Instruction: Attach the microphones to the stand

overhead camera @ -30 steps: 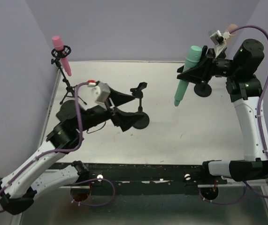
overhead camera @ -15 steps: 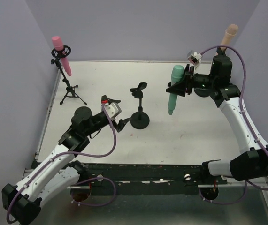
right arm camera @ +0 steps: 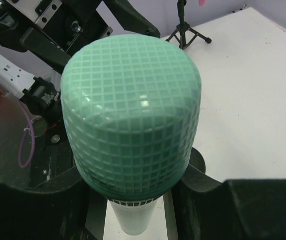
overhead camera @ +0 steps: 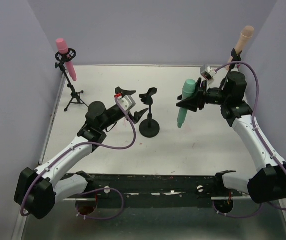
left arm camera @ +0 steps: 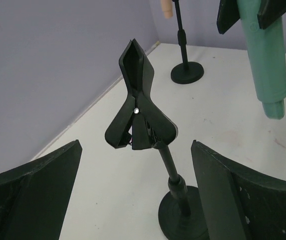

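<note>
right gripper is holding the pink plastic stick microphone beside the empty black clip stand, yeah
Not pink: the right gripper holds the teal-green plastic stick microphone beside the empty black clip stand, as the top view shows. The pink microphone sits in the tripod stand.

Glowing bright and even from above in the top view, throwing only a faint, short shadow onto the white table (overhead camera: 208, 150) beside the base of the middle stand (overhead camera: 149, 129), and washing the walls (overhead camera: 148, 30) in flat lavender without glare. Dimming in the strip below the table's near edge. Showing crisp in the left wrist view on the stand's clip (left arm camera: 137, 100), glinting at one small screw, while softening a little and going nearly black on the left gripper fingers (left arm camera: 32, 195) at the lower corners. Catching small white highlights on the gridded head of the teal-green microphone (right arm camera: 132, 110) in the right wrist view — bulging with wide-angle stretch, blurring slightly in the background behind it.
</note>
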Controlling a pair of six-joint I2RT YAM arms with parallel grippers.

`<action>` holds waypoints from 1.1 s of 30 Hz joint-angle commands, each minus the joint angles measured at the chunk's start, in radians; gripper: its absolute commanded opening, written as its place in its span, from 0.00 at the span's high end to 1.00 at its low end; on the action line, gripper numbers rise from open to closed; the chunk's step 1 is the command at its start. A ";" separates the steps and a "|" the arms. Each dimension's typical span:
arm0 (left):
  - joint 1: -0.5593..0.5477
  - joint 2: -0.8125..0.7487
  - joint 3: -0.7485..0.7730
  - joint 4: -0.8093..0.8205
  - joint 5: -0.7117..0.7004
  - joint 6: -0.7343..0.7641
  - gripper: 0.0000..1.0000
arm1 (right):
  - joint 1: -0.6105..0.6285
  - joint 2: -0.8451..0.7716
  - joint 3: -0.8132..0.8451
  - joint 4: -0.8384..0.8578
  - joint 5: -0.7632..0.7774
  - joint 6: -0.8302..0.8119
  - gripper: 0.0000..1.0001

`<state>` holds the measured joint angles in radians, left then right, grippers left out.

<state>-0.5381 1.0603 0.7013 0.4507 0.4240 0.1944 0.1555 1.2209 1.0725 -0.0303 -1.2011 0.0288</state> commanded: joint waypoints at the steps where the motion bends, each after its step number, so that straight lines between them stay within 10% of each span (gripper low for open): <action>1: 0.003 0.029 0.012 0.160 0.082 -0.067 0.03 | 0.001 -0.015 -0.013 0.089 -0.046 0.031 0.79; 24: 0.003 0.135 0.024 0.260 0.142 -0.148 0.29 | 0.003 -0.001 -0.025 0.098 -0.049 0.039 0.78; 30: 0.003 0.136 0.033 0.235 0.145 -0.144 0.50 | 0.001 0.002 -0.025 0.098 -0.052 0.042 0.78; 33: 0.004 0.132 0.044 0.203 0.148 -0.135 0.76 | 0.001 0.002 -0.026 0.096 -0.052 0.040 0.78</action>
<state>-0.5365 1.1934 0.7078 0.6750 0.5335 0.0494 0.1555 1.2209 1.0569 0.0360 -1.2217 0.0635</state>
